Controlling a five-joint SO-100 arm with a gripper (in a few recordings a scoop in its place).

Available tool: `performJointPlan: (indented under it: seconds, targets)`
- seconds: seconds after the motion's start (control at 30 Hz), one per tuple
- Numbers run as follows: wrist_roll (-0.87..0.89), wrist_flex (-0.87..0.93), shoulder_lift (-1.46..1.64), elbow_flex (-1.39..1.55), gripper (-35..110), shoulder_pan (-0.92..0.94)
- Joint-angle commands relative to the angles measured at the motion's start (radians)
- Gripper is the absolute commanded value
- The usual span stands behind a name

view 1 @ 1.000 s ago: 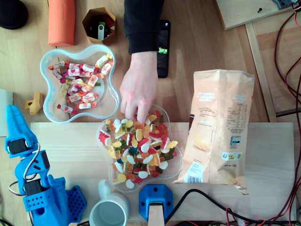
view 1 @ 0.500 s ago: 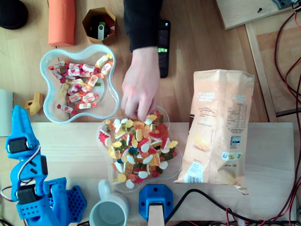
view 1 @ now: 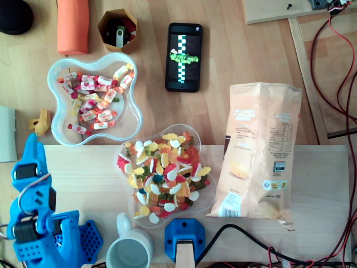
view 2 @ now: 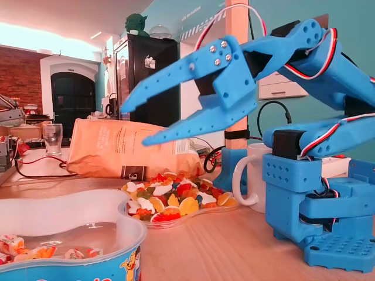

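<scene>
Fixed view catches the gripper [view 2: 133, 125] up in the air, its two fingers partly open with nothing between them. Seen from overhead, the gripper [view 1: 30, 149] points toward the top of the picture. The nearest thing is a small yellow part [view 1: 40, 121] just ahead of the fingertips.

Right beside that, ahead and to the gripper's right in the overhead view, sits the bowl of wrapped sweets [view 1: 125, 114]. In the fixed view its blue rim [view 2: 136, 237] lies below the fingers. The likeliest mishap starts here. A descent that comes in off-centre could land the lower finger on the rim instead of inside it, and that could tip or shove the light bowl and scatter the sweets.

Farther right of the gripper, the dish of gummy sweets [view 1: 207, 196] stands near the bowl but apart from it. A wide sideways sweep with the fingers partly open could clip it and spill the heap. The white mug [view 1: 129, 251] stands beside the arm's base, where the elbow could knock it during a turn.

Well beyond the dish lies the crisp bag [view 1: 262, 151], and past the bowl the phone [view 1: 183, 56]. Both seem out of harm's reach.
</scene>
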Motion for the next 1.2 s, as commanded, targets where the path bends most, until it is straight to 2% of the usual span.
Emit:
performJointPlan:
  seconds: [0.0,0.37,1.17]
  targets:
    - [0.012,0.012,-0.048,-0.081,15,-0.014]
    - [-0.008,0.012,-0.252,-0.153,15,-0.130]
    - [-0.055,-0.008,-0.279,-0.100,16,-0.115]
